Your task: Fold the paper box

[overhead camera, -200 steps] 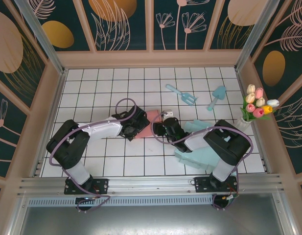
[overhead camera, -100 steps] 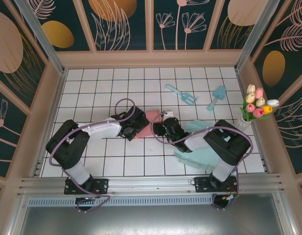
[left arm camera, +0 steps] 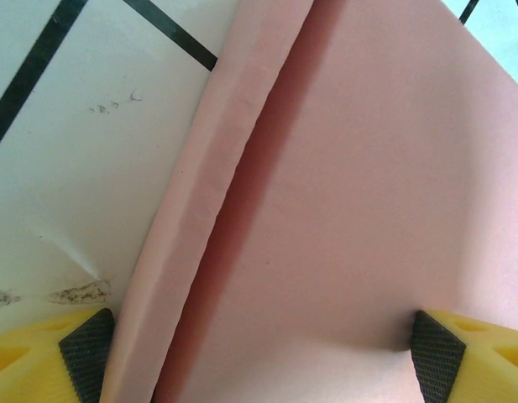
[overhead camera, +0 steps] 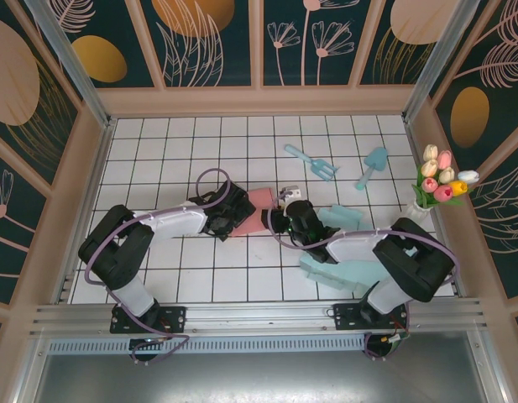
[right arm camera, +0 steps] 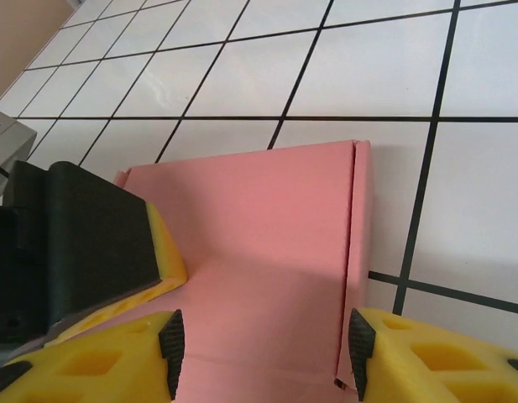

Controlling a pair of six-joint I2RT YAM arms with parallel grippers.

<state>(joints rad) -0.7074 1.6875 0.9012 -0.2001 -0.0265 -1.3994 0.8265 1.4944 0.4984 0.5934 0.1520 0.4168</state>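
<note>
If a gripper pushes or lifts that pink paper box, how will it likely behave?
The pink paper box looks like thin sheet with creased flaps, so it will probably bend at the folds rather than stay rigid. Resting on the smooth tiled table, it is likely light and may slide when pushed.

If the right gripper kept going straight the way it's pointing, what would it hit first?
The right gripper would first meet the flat pink paper box lying between its fingers, though depth is unclear.
</note>
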